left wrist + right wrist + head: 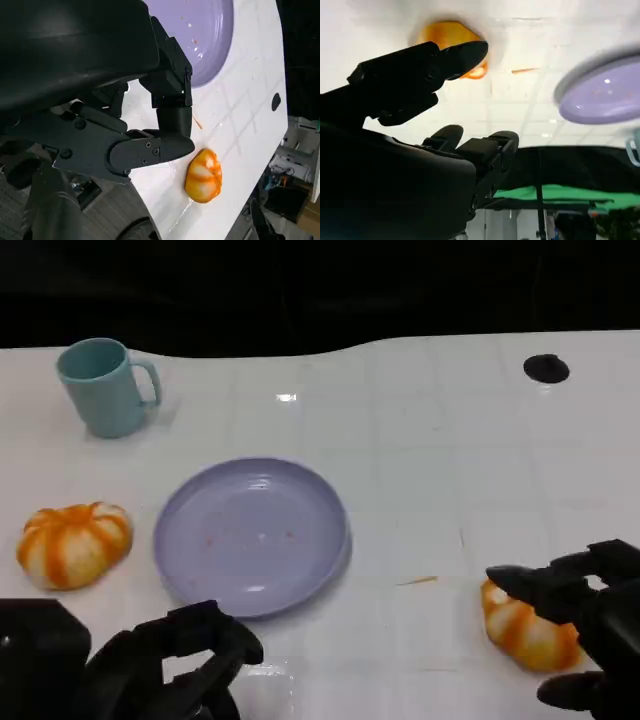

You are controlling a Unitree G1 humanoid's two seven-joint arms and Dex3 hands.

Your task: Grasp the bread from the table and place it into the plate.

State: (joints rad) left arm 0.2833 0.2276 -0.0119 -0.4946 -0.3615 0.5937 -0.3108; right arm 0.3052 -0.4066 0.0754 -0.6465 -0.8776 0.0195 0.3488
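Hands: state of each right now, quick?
Left hand: closed, fingers together, holding nothing, near the plate.
Right hand: open above the bread, fingers spread over it, not yet closed on it.

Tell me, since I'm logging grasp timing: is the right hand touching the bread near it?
No, not yet. In the head view the right hand overlaps the bread, fingers above and below it, but the hand is still open and held higher than the bread.

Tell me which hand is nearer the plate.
Left. The left hand sits just below the plate's near rim; the right hand is off to its right, over a bread.
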